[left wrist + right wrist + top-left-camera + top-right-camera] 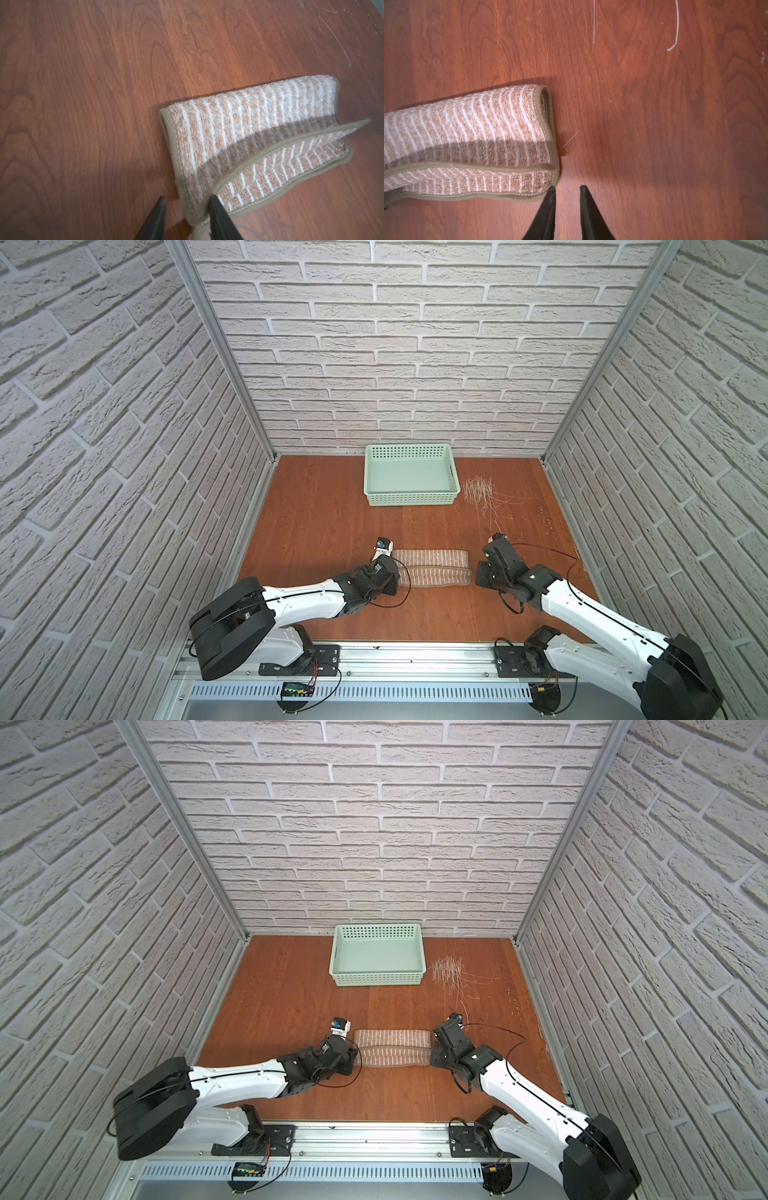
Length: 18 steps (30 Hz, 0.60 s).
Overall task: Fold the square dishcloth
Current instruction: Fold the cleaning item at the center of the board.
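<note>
Both top views show the cloth (pixel 432 568) folded in half, well in front of the basket (pixel 411 477). Left wrist: left gripper (pixel 187 200) jaws apart, cloth corner loose between them. Right wrist: right gripper (pixel 568 188) jaws apart, empty, just beside the cloth. First fold looks done; next, grab one end.

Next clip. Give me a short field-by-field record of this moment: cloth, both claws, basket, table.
dishcloth: folded in half into a long strip, on the table; upper hem standing up, not flush with the lower one
left claw: open, strip's corner between its fingers, against one
right claw: open, nothing between its fingers, one tip at the opposite end's corner
basket: mint green, empty, at the far side, apart from the cloth
scratches: pale, on the wood beside the basket
</note>
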Each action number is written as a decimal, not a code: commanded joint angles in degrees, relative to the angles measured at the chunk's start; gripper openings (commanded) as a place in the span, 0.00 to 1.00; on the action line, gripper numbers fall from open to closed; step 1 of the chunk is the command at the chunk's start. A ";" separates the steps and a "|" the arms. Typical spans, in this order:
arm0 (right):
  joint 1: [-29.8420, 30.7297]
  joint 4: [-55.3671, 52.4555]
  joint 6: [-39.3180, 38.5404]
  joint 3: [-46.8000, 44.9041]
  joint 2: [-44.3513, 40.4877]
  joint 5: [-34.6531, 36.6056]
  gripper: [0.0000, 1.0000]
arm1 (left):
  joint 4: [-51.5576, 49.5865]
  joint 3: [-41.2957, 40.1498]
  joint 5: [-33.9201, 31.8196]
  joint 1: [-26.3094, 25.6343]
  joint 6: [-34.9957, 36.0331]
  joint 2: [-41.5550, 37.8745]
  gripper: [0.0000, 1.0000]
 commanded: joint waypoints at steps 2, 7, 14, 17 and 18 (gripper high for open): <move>0.63 -2.75 2.62 -0.59 -4.40 1.26 0.24 | -0.70 -1.29 -2.39 -1.30 -0.82 -2.10 0.44; 0.79 -0.63 3.31 -0.23 -5.56 -1.43 0.25 | -0.23 -2.13 -2.11 -2.08 -0.12 -3.80 0.64; 1.92 4.76 3.26 0.76 -0.81 -3.89 0.24 | 0.07 -2.84 -0.99 -2.24 0.69 -6.68 0.88; 2.93 6.09 2.56 2.75 2.19 -4.05 0.23 | -0.99 -2.81 -1.60 -2.25 0.70 -7.04 0.88; 3.30 6.74 2.35 3.46 3.14 -4.13 0.23 | -1.10 -2.86 -1.74 -2.20 0.63 -7.03 0.86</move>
